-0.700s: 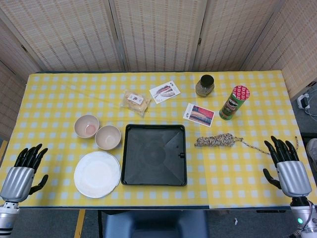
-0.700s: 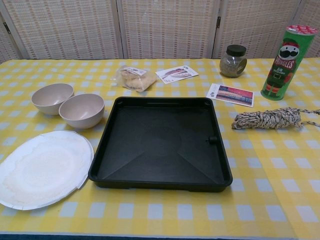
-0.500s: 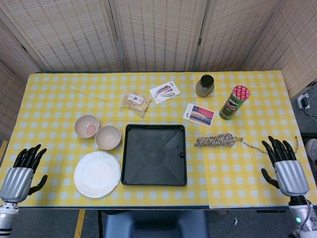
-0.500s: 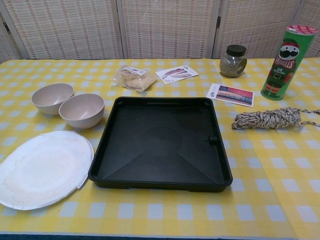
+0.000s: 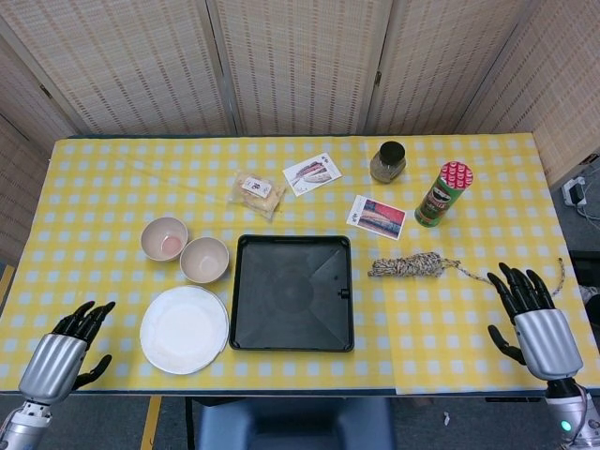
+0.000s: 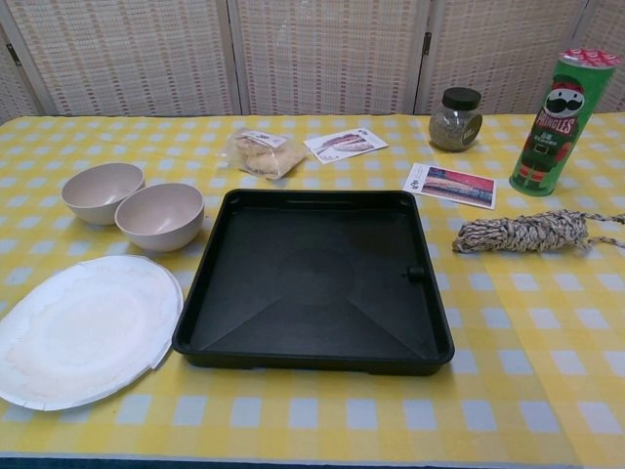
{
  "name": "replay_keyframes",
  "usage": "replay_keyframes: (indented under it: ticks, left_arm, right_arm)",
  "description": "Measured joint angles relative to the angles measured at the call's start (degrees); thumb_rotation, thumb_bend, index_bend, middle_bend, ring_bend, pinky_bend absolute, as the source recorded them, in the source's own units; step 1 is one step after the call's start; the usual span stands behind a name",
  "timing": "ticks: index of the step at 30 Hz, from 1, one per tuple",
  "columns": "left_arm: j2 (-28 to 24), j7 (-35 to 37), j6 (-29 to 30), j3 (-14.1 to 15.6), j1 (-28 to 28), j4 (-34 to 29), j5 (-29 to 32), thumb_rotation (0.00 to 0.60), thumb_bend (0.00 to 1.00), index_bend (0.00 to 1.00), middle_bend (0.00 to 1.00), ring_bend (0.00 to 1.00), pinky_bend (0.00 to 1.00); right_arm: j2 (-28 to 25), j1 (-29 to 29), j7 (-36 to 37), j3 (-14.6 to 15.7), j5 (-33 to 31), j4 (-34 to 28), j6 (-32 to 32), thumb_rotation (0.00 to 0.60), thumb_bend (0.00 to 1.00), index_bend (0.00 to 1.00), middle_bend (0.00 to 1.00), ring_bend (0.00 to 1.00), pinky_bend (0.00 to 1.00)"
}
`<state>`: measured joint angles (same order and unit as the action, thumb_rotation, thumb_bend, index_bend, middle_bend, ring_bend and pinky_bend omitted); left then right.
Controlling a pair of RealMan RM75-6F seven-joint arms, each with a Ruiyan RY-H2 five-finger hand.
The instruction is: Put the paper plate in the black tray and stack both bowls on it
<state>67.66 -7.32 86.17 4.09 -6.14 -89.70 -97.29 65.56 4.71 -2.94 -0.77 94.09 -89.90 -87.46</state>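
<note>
Drawn back toward the near table edge since 0.7 s ago: the left silver-and-black robot hand (image 5: 67, 349), now lower and slightly further in from the left border, fingers spread and holding nothing; likewise shifted, the right silver-and-black robot hand (image 5: 534, 319), a little further in from the right side, fingers also spread and empty, just off the frayed tail of the bundle of speckled twine (image 5: 410, 266). Seen only from the head camera, both hands; missing from the chest view altogether. Unmoved on the yellow-and-white checked tablecloth (image 5: 112, 187): the round white paper plate (image 5: 184, 329), flat at the front left, just beside the left rim of the square black plastic tray (image 5: 292, 292), apart from either hand. Behind the plate, side by side and upright, the two beige bowls: the left bowl (image 5: 164, 238) further back, the right bowl (image 5: 204, 259) nearer the tray, close together though contact unclear. Tray bare inside. Further back, a clear packet of pale snacks (image 5: 257, 191) and a printed card (image 5: 312, 173); right of the tray, a second printed card (image 5: 376, 216), a dark-lidded glass jar (image 5: 387, 161) and a green Pringles can (image 5: 442, 194) standing upright near the twine
</note>
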Motion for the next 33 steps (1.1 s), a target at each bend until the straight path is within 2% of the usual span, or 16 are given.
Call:
replay_keyframes:
  ticks: [1,3,6,9,11,14,16,20,33]
  left_arm:
    - [0.17,-0.78,-0.08,0.13,0.11,-0.23,0.03,0.600,0.33,0.03,0.50,0.41,0.56]
    - [1.25,-2.43,0.17,0.46,0.41,-0.31,-0.67,0.600,0.32,0.07,0.67,0.56,0.67]
    - [3.31,-3.13,1.02,0.89,0.76,1.33,-2.38,0.600,0.32,0.14,0.84,0.70,0.78]
    - [5.12,-2.65,1.39,1.93,0.87,4.02,-4.68,0.600,0.31,0.19,0.95,0.80,0.87]
    - [6.14,-1.15,1.55,2.81,0.80,5.59,-6.52,0.600,0.30,0.26,0.99,0.86,0.91]
    - [8.11,0.81,2.61,3.45,0.82,8.27,-8.34,0.600,0.28,0.37,1.00,0.92,0.98]
    - [9.77,1.68,3.49,3.68,0.90,10.82,-9.22,0.600,0.27,0.41,1.00,0.94,1.00]
    - [14.25,3.82,4.50,4.13,1.06,16.47,-10.25,0.600,0.27,0.45,1.00,0.97,1.00]
    - [20.60,7.40,2.26,3.84,0.11,23.99,-8.31,0.600,0.28,0.52,1.00,0.98,1.00]
  right_arm:
    - [0.15,0.13,0.03,0.13,0.18,0.19,0.20,0.600,0.38,0.00,0.00,0.00,0.00]
    - [0.14,0.30,0.26,0.45,0.45,0.19,0.93,0.600,0.38,0.00,0.00,0.00,0.00]
    - [0.05,0.38,0.68,0.51,0.67,0.18,0.89,0.600,0.38,0.00,0.00,0.00,0.00]
    - [-0.17,0.46,0.97,0.65,0.74,0.00,0.74,0.600,0.38,0.00,0.00,0.00,0.00]
    - [-0.42,0.61,1.15,0.92,0.97,-0.24,1.27,0.600,0.38,0.00,0.00,0.00,0.00]
    - [-0.42,0.71,0.96,1.00,0.85,-0.38,1.63,0.600,0.38,0.00,0.00,0.00,0.00]
    - [-0.38,0.80,0.74,1.00,0.49,-0.50,2.08,0.600,0.38,0.00,0.00,0.00,0.00]
    - [-0.33,0.99,0.22,0.98,-0.25,-0.82,2.96,0.600,0.38,0.00,0.00,0.00,0.00]
    - [-0.25,1.51,-0.12,0.96,-1.10,-1.09,4.30,0.600,0.38,0.00,0.00,0.00,0.00]
